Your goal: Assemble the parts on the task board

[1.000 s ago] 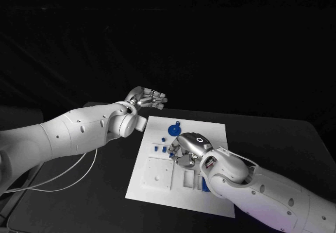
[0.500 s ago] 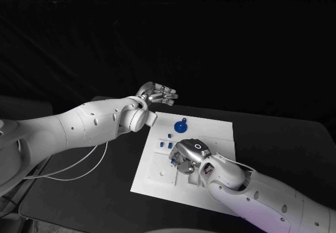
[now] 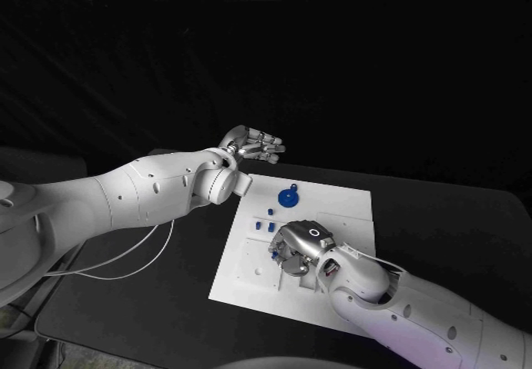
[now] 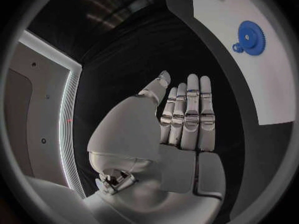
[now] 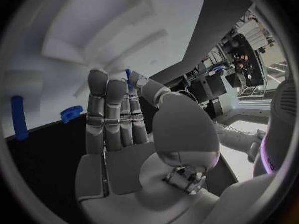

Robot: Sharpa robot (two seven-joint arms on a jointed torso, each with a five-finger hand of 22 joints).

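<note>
The white task board (image 3: 346,206) lies in the middle of the black table. A blue gear (image 3: 287,198) (image 4: 251,35) sits near its far left part, with small blue parts (image 3: 261,227) just nearer. My right hand (image 3: 297,247) (image 5: 118,119) hovers low over the board's middle, fingers curled into a pinch. A thin blue part (image 5: 127,76) stands pinched between its thumb tip and a finger. My left hand (image 3: 253,144) (image 4: 181,119) is raised beyond the board's far left corner, flat, fingers straight and together, holding nothing.
In the right wrist view a blue peg (image 5: 19,117) and a small blue toothed piece (image 5: 70,113) lie at the board's edge. Recessed slots (image 3: 253,265) mark the board's near right. Black table (image 3: 443,223) surrounds the board.
The head camera has shifted. Against the board, my right hand has drawn back from the gear toward the near side. The left hand stays raised past the far corner.
</note>
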